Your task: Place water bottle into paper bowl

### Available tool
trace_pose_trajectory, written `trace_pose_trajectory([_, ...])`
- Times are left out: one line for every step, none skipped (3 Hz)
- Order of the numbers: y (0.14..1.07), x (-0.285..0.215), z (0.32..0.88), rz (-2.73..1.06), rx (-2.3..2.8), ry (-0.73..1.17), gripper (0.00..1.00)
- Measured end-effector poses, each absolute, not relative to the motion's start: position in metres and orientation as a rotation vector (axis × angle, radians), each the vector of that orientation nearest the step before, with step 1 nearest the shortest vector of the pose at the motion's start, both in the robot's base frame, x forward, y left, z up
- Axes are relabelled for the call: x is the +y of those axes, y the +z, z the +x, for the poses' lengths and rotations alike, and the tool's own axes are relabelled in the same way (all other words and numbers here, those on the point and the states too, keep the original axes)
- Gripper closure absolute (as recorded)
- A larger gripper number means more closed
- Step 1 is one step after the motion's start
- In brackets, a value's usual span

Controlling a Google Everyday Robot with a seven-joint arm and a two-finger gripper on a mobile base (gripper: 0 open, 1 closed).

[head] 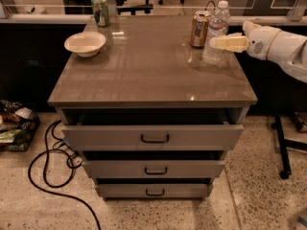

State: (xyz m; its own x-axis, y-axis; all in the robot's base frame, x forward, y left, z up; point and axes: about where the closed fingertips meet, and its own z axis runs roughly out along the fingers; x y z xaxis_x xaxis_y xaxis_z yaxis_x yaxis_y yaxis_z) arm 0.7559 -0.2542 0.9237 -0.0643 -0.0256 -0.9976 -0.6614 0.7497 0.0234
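The water bottle [215,34], clear ribbed plastic with a white cap, stands upright near the right rear of the brown cabinet top [148,71]. The paper bowl [85,43], cream-white and shallow, sits empty at the top's left rear. My gripper [214,43] comes in from the right on a white arm, and its cream fingers [231,43] reach to the bottle's middle, at or against it. The bottle stands on the top.
An orange-brown can [199,29] stands just left of and behind the bottle. A green can [100,10] stands at the left rear, behind the bowl. Three drawers [153,137] hang open below the top. A black cable [53,166] lies on the floor at left.
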Motion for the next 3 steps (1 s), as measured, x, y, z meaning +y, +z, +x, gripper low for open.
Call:
trace_pose_trajectory([0.919,-0.249,0.765,-0.563,1.552,0.590,0.00])
trace_pose_trajectory([0.917,-0.241,0.771,-0.597,1.527,0.616,0.00])
trace_pose_trajectory([0.920,-0.232,0.775,-0.643,1.498,0.641,0.00])
